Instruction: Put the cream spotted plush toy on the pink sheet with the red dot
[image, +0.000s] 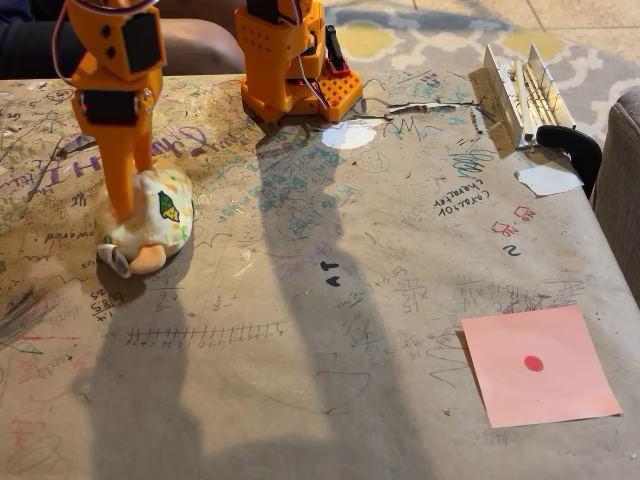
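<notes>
The cream spotted plush toy (150, 218) lies on the scribbled brown table at the left in the fixed view, its orange tip and white tag towards the front. My orange gripper (124, 200) comes straight down onto the toy's left side, its fingers pressed into the fabric. The toy and the arm hide how the jaws stand. The pink sheet with the red dot (540, 366) lies flat at the front right, far from the toy, with nothing on it.
The arm's orange base (290, 65) stands at the back centre. A small white paper scrap (548, 179), a black clamp (572, 146) and a metal rack (520, 92) sit at the back right. A grey seat (622, 190) borders the right edge.
</notes>
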